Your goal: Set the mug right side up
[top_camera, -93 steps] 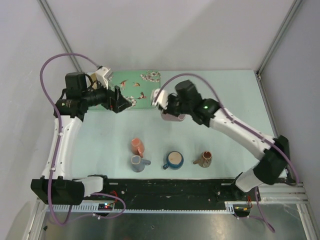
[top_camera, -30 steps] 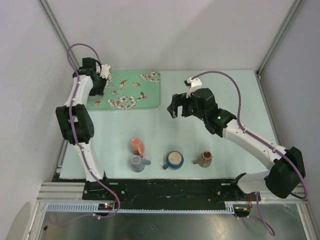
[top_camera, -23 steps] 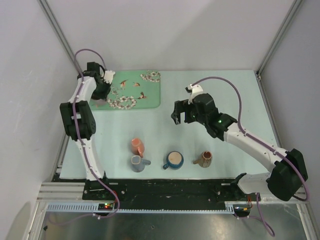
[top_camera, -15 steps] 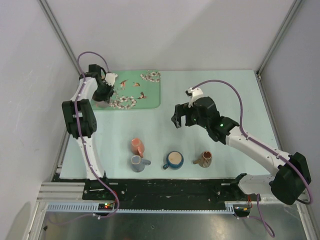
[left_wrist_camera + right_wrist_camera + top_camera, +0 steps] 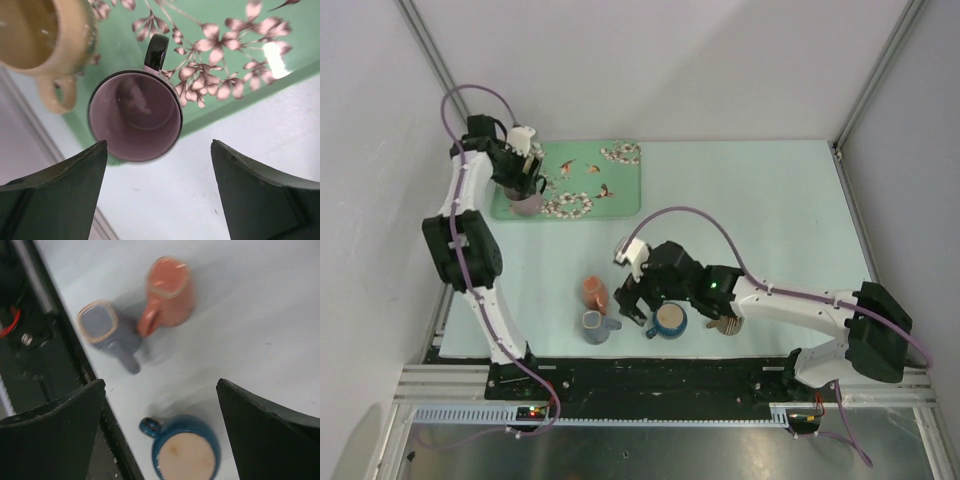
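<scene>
Left end effector, fingers apart, hangs straight above the purple mug, which stands mouth-up on the tray beside a tan mug; that one looks done. Right end effector, fingers apart too, hovers over the table's near row: blue mug just under it, salmon mug and grey mug to its left. The right arm is nearer these.
</scene>
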